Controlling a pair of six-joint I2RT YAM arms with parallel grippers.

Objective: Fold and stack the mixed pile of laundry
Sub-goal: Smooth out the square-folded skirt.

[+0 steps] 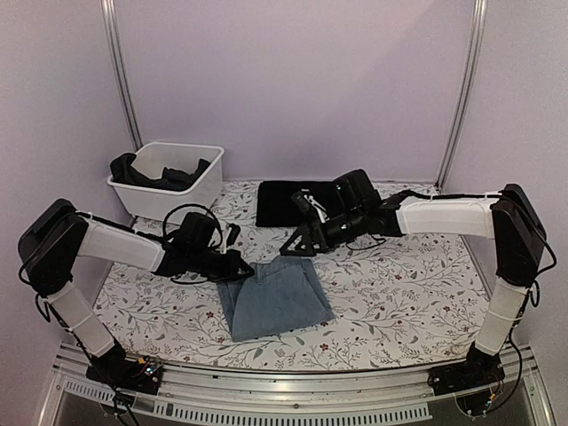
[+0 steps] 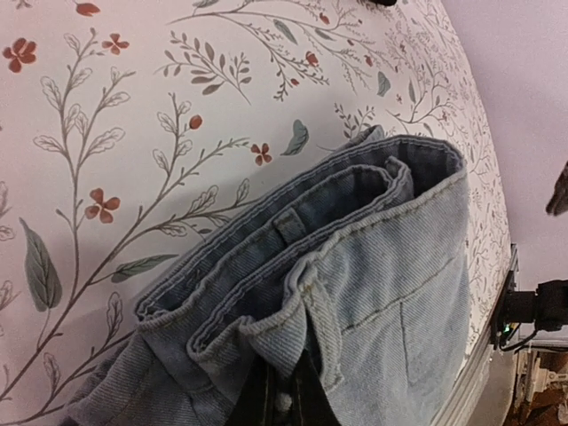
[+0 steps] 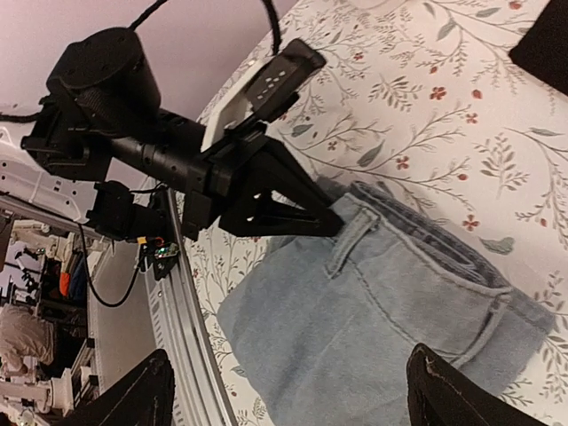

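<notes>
Light blue denim jeans [image 1: 273,299] lie folded on the flowered table near the front centre. My left gripper [image 1: 243,264] is shut on the jeans' far left corner; in the left wrist view its dark fingers [image 2: 282,398] pinch the layered waistband of the jeans [image 2: 390,266]. My right gripper [image 1: 298,246] hovers open just above the jeans' far edge, and its two fingertips frame the denim [image 3: 373,311] without touching it. The right wrist view also shows the left gripper [image 3: 293,213] on that corner. A folded black cloth [image 1: 288,202] lies flat behind.
A white plastic bin [image 1: 206,182] at the back left holds dark clothes [image 1: 142,171]. The flowered tablecloth [image 1: 399,293] ends at a metal rail [image 1: 293,377] along the front edge. A corner of the black cloth [image 3: 546,44] shows in the right wrist view.
</notes>
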